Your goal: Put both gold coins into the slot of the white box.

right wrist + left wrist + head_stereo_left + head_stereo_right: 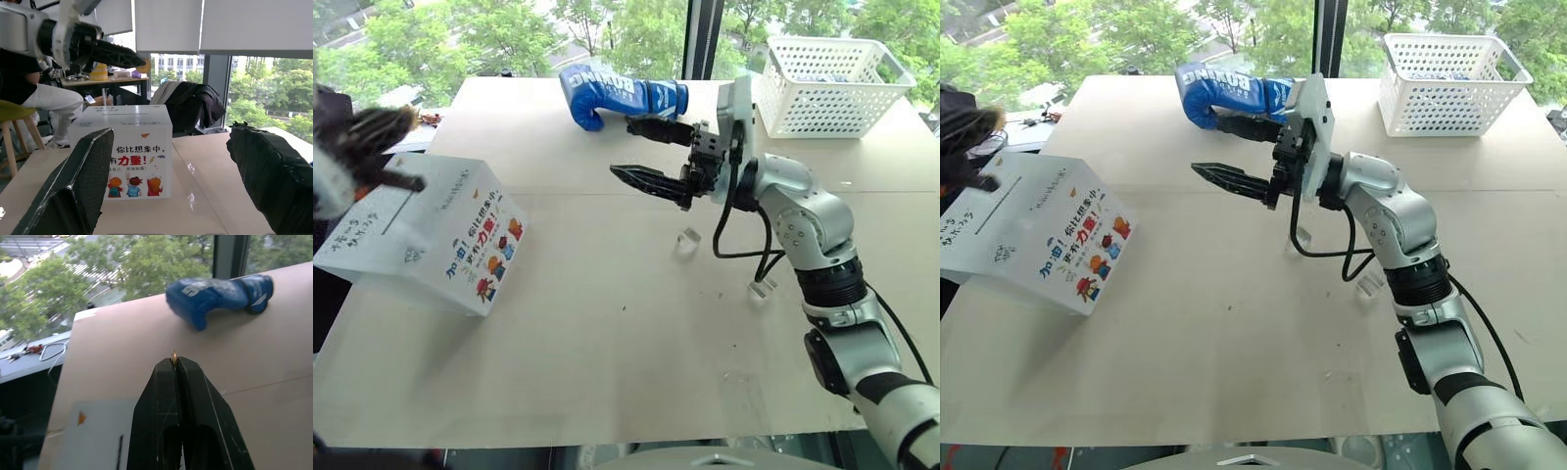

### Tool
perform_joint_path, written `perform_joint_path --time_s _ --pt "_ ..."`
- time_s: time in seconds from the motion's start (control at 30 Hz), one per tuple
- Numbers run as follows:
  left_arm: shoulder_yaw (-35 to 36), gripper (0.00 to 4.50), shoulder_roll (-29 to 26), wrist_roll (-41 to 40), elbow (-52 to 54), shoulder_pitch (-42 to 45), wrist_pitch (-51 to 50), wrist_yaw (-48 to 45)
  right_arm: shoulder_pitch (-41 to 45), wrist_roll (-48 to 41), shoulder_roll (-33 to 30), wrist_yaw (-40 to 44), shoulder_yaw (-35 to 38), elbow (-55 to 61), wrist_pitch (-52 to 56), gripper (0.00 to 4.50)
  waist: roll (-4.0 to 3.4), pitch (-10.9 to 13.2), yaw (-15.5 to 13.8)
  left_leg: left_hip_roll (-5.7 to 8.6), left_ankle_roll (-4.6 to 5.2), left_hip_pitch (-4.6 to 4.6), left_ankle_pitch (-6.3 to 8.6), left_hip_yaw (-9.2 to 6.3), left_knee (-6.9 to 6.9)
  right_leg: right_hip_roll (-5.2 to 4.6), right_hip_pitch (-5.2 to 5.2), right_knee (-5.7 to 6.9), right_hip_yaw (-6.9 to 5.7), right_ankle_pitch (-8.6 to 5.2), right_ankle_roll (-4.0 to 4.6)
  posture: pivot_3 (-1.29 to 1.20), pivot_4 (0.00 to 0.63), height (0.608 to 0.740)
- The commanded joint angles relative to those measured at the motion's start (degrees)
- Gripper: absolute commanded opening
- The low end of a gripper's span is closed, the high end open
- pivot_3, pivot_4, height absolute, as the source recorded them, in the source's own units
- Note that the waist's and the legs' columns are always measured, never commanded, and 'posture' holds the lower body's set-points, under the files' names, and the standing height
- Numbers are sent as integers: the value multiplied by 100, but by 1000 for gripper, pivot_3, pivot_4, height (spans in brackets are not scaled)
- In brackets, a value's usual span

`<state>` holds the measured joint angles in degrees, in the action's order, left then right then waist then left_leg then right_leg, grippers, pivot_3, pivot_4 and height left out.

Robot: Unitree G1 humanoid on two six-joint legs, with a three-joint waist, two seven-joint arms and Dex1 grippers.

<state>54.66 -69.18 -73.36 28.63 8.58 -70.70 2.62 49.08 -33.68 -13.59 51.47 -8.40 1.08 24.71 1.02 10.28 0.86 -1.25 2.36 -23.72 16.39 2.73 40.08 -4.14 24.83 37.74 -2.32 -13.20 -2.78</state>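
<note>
Head views: left gripper (411,182) blurred over white box (431,235), near slot (997,210); right gripper (646,152) jaws apart, empty, mid-table.
L wrist: fingers pinched on gold coin (173,357) by its edge.
R wrist: box ahead.
Coin prob light, stiff, slippery; rim grip best.

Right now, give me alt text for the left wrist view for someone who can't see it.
The left gripper, shut, pinches a gold coin at its fingertips above a beige table. A blue boxing glove lies beyond; green trees fill the window behind.
</note>
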Motion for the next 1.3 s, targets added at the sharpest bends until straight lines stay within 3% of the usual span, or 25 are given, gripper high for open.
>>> perform_joint_path --time_s 0.03,0.23,0.5,0.77,1.1,1.2,1.3 --pt "617 0 324 1091 130 -795 519 -1075 31 -4 2 113 99 142 -81 4065 1 -1 -7 0 0 0 0 -1 0 -1 -1 1 0 0 0 0 150 704" --pt "334 0 1106 2691 -29 -2203 1987 -2500 -58 16 48 34 124 270 32 4065 2 -2 13 -1 -7 0 -2 -2 -1 -9 3 3 0 1 5 0 150 704" --pt "-303 0 1455 3338 -193 -2187 2690 -3053 -89 21 54 -53 144 367 128 4065 0 -3 3 7 -6 -1 -2 -8 -2 -71 4 11 4 -5 22 0 150 704" --pt "-690 0 1542 3526 -323 -1843 2768 -3150 -110 4 61 -109 159 441 167 4065 -6 -6 4 10 -5 -2 -1 -16 -2 -80 4 16 -1 -3 22 0 150 704" --pt "-630 0 1667 3303 -186 -1598 1872 -2871 -119 11 56 -134 182 483 202 4065 -21 -11 12 10 -4 -1 -1 -17 -2 -81 4 19 -2 2 12 0 150 704" --pt "-615 806 1673 3284 -149 -1443 1826 -2792 -127 7 60 -141 188 475 213 4102 -26 -12 12 10 -3 -1 -1 -16 -2 -81 4 19 -2 2 12 0 150 704" --pt "-670 2147 1673 3524 -150 -1232 2014 -2584 -137 16 57 -142 187 459 208 4102 -26 -12 3 10 -3 -2 -1 -17 -2 -81 4 19 -4 2 12 0 150 704"
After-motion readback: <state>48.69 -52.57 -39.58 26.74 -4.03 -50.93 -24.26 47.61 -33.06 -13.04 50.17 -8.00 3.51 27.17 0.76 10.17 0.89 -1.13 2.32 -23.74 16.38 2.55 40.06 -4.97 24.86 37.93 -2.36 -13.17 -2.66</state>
